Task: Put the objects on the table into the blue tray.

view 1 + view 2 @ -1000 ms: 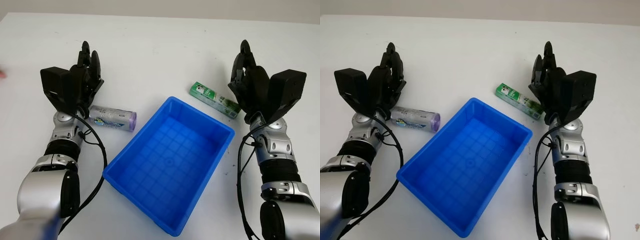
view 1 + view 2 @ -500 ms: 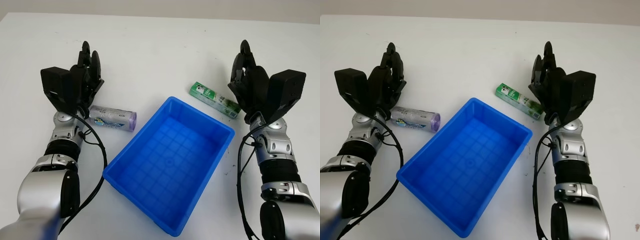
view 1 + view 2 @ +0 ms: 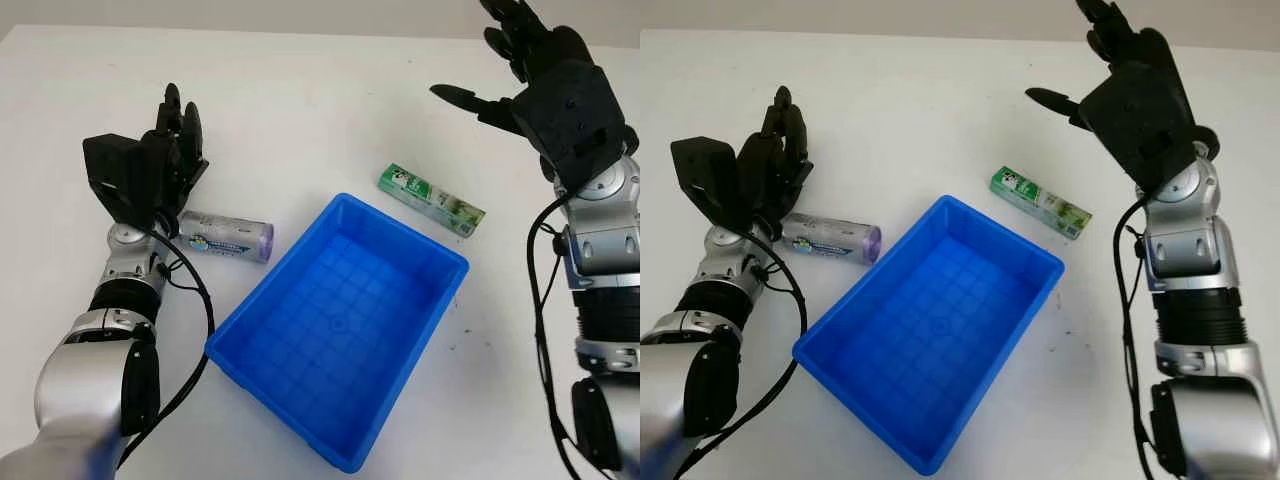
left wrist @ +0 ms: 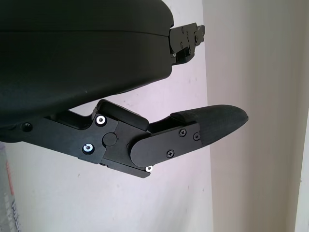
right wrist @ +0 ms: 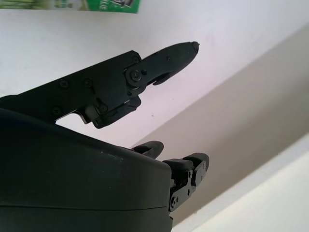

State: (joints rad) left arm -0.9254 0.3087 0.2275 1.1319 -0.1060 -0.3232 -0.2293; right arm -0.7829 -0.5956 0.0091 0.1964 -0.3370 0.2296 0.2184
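The blue tray sits empty in the middle of the white table. A green box lies just beyond the tray's far right corner. A silver-purple roll lies left of the tray. My right hand is open, raised high above the table, behind and to the right of the green box; the box's edge shows in the right wrist view. My left hand is open, level just behind the roll's left end.
The table's far edge meets a pale wall. A few dark specks mark the table right of the tray.
My right hand has risen and swung back and to the right, away from the green box, which now lies fully uncovered. The left hand has stayed put.
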